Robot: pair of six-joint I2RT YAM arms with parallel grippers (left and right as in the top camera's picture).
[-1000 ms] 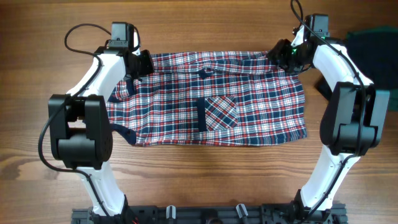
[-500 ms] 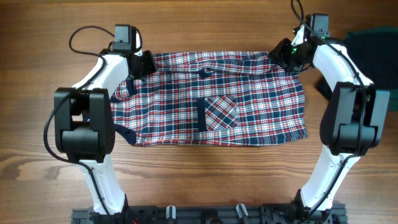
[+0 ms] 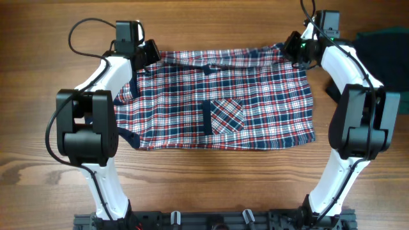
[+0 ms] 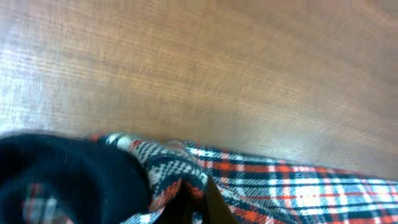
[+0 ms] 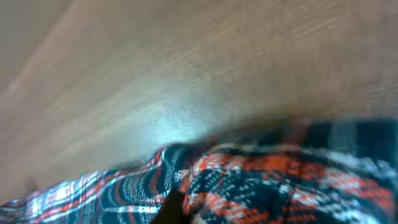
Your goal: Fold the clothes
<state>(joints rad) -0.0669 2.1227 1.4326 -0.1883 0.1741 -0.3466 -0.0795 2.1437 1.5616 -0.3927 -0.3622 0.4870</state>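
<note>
Risks losing a thinly pinched corner on lifting, or skewing the fold through uneven pulling. Clamps the plaid shirt [image 3: 217,102] at its upper-left corner with the left end effector [image 3: 148,56], upper-right with the right end effector [image 3: 293,50]. Lies spread across mid-frame on the counter [image 3: 204,25], pocket up, top edge ruffled.

I am looking down at what seems to be a robotics lab bench, not a home. The left arm [image 3: 86,128] and right arm [image 3: 358,121], both white and black, are standing on a black mounting rail [image 3: 211,220] along the near edge of a wood-grain table [image 3: 211,185]. A loose cable [image 3: 83,27] is looping at far left. A plaid shirt [image 3: 255,108] and a dark garment [image 3: 383,45] are lying as test pieces.
</note>
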